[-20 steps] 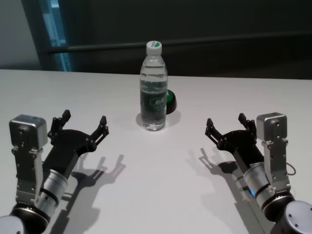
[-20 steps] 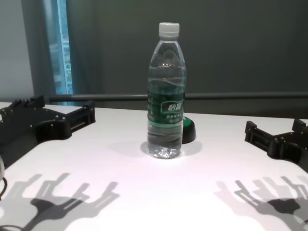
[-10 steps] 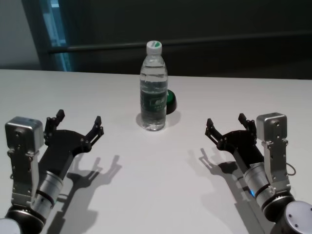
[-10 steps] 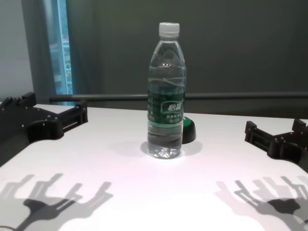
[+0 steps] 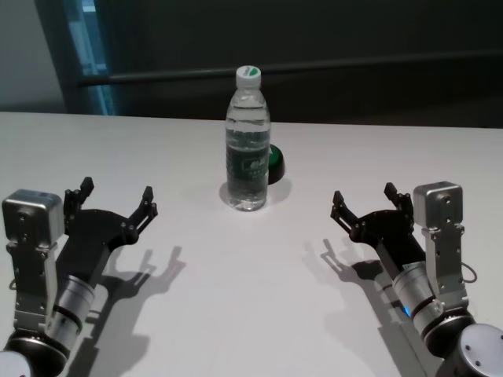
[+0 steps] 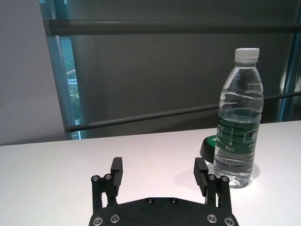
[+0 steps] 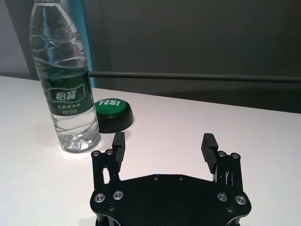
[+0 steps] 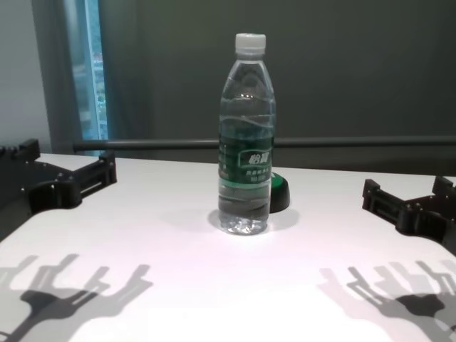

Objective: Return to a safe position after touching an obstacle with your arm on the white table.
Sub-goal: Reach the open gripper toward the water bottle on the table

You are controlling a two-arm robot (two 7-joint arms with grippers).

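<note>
Bottle centred on the table, flanked by both grippers.
The obstacle point(image 5: 248, 141) is stood upright on the white table point(image 5: 251, 306), a button point(image 5: 275, 162) just behind it; the left gripper point(image 5: 112, 199) and right gripper point(image 5: 363, 199) are held well apart.

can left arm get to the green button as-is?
Probably not directly. The green button sits right behind the water bottle, which stands between it and the left gripper. Fingers open, nothing held; it would likely need to swing around the bottle over the white table.
</note>
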